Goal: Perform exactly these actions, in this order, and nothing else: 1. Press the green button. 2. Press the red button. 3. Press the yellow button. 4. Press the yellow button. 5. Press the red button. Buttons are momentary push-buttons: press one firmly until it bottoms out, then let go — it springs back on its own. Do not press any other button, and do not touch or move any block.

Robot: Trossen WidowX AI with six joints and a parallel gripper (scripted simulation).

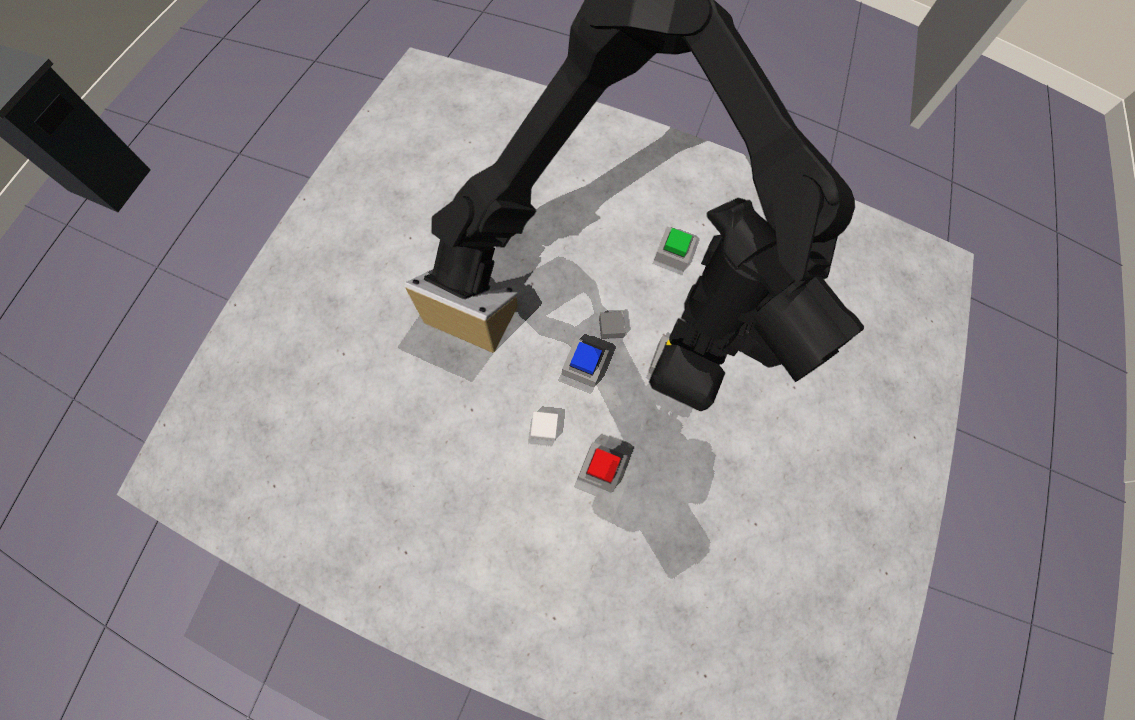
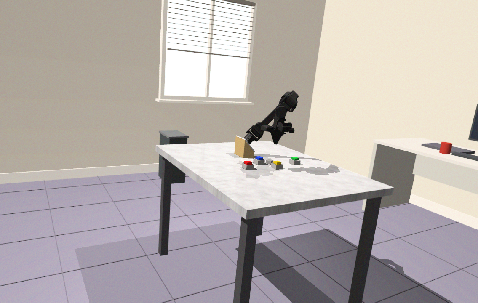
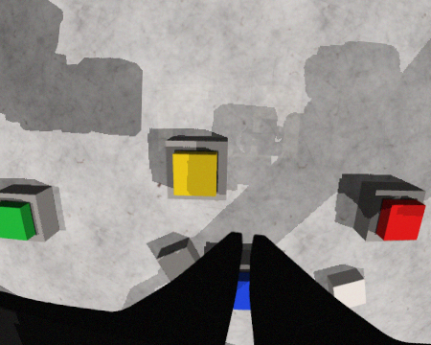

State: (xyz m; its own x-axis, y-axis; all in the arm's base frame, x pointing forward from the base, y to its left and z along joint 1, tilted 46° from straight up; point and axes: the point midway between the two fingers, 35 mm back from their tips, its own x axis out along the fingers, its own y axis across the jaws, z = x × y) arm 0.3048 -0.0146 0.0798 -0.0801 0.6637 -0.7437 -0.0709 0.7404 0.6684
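Note:
My gripper (image 3: 245, 244) (image 2: 276, 143) is shut with nothing between the fingers. It hangs well above the table, touching no button. The green button (image 1: 677, 241) (image 2: 295, 158) (image 3: 13, 220) stands at the left of the wrist view. The yellow button (image 2: 277, 162) (image 3: 195, 173) is near the middle of the wrist view; in the top view the arm hides most of it. The red button (image 1: 603, 464) (image 2: 247, 163) (image 3: 401, 219) stands at the right of the wrist view. All three caps stand up from their grey housings.
A blue button (image 1: 586, 357) (image 2: 258, 158) (image 3: 241, 294) shows partly behind the fingertips in the wrist view. A grey block (image 1: 614, 323) (image 3: 178, 259) lies beside it. A white block (image 1: 544, 425) (image 3: 350, 292) lies between the blue and red buttons. The arm's wooden base (image 1: 461, 317) (image 2: 242, 147) stands on the table.

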